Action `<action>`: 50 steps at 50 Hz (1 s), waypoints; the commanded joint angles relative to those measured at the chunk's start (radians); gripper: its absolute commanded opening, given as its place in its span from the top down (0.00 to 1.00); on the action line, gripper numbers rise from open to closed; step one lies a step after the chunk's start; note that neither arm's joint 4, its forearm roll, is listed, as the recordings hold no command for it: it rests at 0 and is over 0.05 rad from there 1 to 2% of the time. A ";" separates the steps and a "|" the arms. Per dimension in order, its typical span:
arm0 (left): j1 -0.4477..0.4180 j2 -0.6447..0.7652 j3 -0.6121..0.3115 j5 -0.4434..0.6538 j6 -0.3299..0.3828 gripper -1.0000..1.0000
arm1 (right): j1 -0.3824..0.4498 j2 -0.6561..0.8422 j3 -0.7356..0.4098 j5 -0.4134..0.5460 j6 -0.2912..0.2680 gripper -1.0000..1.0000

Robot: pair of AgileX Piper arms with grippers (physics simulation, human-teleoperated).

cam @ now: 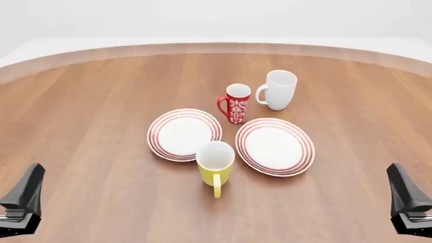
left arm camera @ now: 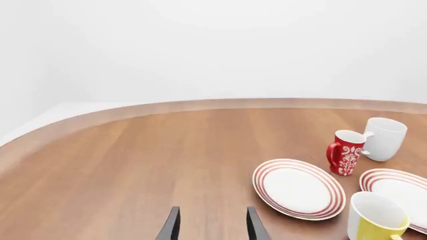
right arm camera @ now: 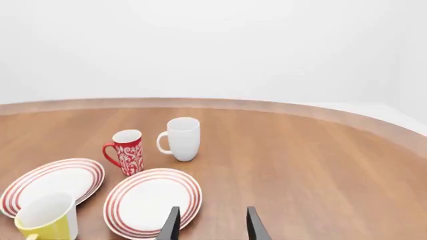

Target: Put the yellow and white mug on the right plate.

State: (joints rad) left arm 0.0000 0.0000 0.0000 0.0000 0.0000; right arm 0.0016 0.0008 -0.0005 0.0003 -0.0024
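Note:
The yellow and white mug [cam: 215, 161] stands upright on the table, handle toward the near edge, just in front of the gap between two red-ringed plates. It touches neither gripper. The right plate [cam: 274, 146] lies bare to the mug's right. My left gripper [cam: 26, 195] sits low at the near left corner and my right gripper [cam: 407, 195] at the near right corner, both far from the mug. In the wrist views the left gripper [left arm camera: 213, 222] and the right gripper [right arm camera: 213, 222] are open with nothing between the fingers. The right wrist view also shows the mug [right arm camera: 48, 220] and the right plate [right arm camera: 152, 202].
The look-alike left plate [cam: 184, 134] lies bare beside the yellow mug. Behind the plates stand a red white-patterned mug [cam: 236, 104] and a larger all-white mug [cam: 278, 90]. The wooden table [cam: 101, 101] has a curved far edge.

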 commanded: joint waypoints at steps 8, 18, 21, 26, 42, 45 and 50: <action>0.000 0.000 0.000 0.000 0.000 0.00 | 0.021 0.008 0.000 0.022 -0.065 0.00; 0.000 0.000 0.000 0.000 0.000 0.00 | 0.044 0.034 0.000 0.014 -0.148 0.00; 0.000 0.000 0.000 0.000 0.000 0.00 | 0.060 0.142 -0.010 -0.072 -0.206 0.00; 0.000 0.000 0.000 0.000 0.000 0.00 | 0.115 0.244 -0.082 -0.048 -0.163 0.00; 0.000 0.000 0.000 0.000 0.000 0.00 | 0.283 0.415 -0.254 0.118 -0.090 0.00; 0.000 0.000 0.000 0.000 0.000 0.00 | 0.301 0.449 -0.336 0.190 -0.060 0.00; 0.000 0.000 0.000 0.000 0.000 0.00 | 0.339 0.504 -0.386 0.238 0.023 0.00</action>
State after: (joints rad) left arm 0.0000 0.0000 0.0000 0.0000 0.0000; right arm 0.2599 0.3899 -0.2631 0.1341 -0.0737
